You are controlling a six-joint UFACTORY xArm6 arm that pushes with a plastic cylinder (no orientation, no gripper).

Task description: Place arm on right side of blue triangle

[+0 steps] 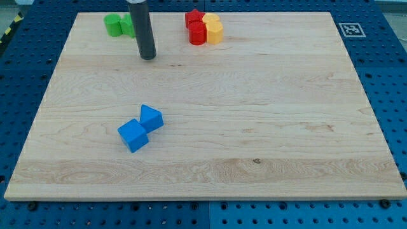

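The blue triangle (151, 118) lies on the wooden board (267, 114) left of centre, touching a blue cube (133, 135) at its lower left. My tip (147, 57) rests on the board near the view's top left, well above the blue triangle and slightly to its left. The dark rod rises from the tip out of the view's top. The tip touches no block.
Two green blocks (119, 25) sit at the view's top left, just left of the rod. A red block (196, 27) cluster and a yellow block (214, 29) sit together at the top centre. A marker tag (350, 29) lies off the board's top right corner.
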